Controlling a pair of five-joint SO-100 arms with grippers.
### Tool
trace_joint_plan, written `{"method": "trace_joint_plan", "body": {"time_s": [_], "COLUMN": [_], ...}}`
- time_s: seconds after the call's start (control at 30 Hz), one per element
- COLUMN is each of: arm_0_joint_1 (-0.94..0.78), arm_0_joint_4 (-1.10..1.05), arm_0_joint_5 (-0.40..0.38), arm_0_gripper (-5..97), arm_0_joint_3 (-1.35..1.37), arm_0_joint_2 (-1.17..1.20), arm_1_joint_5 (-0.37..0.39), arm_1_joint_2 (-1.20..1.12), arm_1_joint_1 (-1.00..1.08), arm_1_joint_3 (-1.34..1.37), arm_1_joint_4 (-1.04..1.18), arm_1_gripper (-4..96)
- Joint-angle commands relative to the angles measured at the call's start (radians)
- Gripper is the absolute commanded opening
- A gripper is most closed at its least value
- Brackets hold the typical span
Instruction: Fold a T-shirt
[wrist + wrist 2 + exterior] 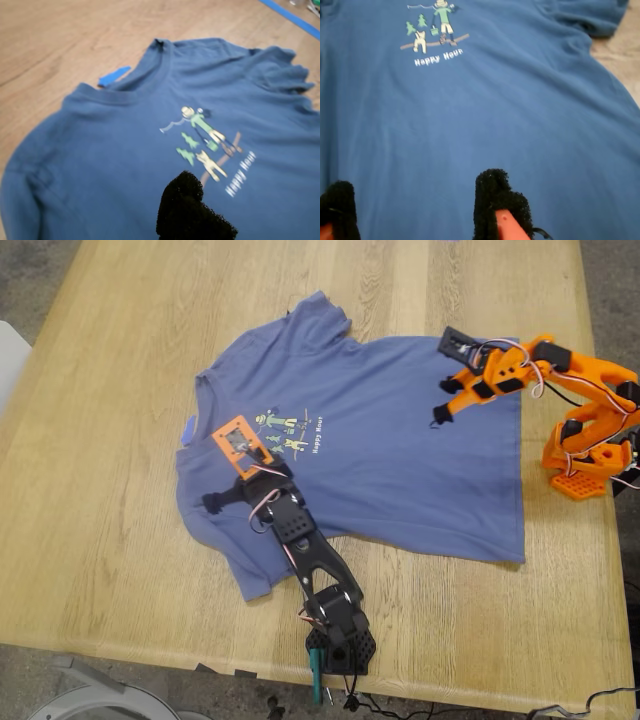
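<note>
**Desk:** Where did the T-shirt (380, 460) lie?

**Robot:** You had it spread chest-up beneath both grippers. Its cartoon print (205, 145) sat just ahead of my first gripper (213, 504), the collar (150, 82) beyond that. From my second gripper (443, 410), which hovered near the hem, the same print (435, 32) lay well ahead across plain cloth.

**Desk:** And the jaws?

**Robot:** You saw my second gripper's foam pads (495, 200) spread wide apart above the fabric. Only one black pad (192, 210) of my first gripper showed, so I could not tell you its state.

**Desk:** Around it?

**Robot:** A blue tape strip (114, 76) lay past the collar on the wooden table (100, 540).
</note>
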Motion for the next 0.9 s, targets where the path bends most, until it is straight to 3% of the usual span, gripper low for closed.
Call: {"method": "trace_joint_plan", "body": {"time_s": [0.0,0.2,0.3,0.87], "arm_0_joint_1": [-0.051,-0.064,-0.071,-0.103], "arm_0_joint_4": [-0.219,-0.391,-0.411,-0.479], "arm_0_joint_5": [0.037,0.005,-0.054,0.020], "arm_0_gripper": [70,74,76,73], "arm_0_joint_3": [-0.017,-0.092,-0.161,-0.653], "arm_0_joint_2": [-0.081,-0.282,-0.379,-0.913], "arm_1_joint_5": [0.005,0.018,0.021,0.034], "arm_1_joint_2": [-0.055,-0.176,-0.222,-0.534], "arm_1_joint_1": [-0.035,-0.080,-0.086,-0.170], "arm_1_joint_3": [-0.012,-0.021,-0.040,-0.322], "arm_1_joint_4": [-0.137,-0.261,-0.285,-0.344], "arm_1_gripper": [34.3,34.5,35.0,35.0]}}
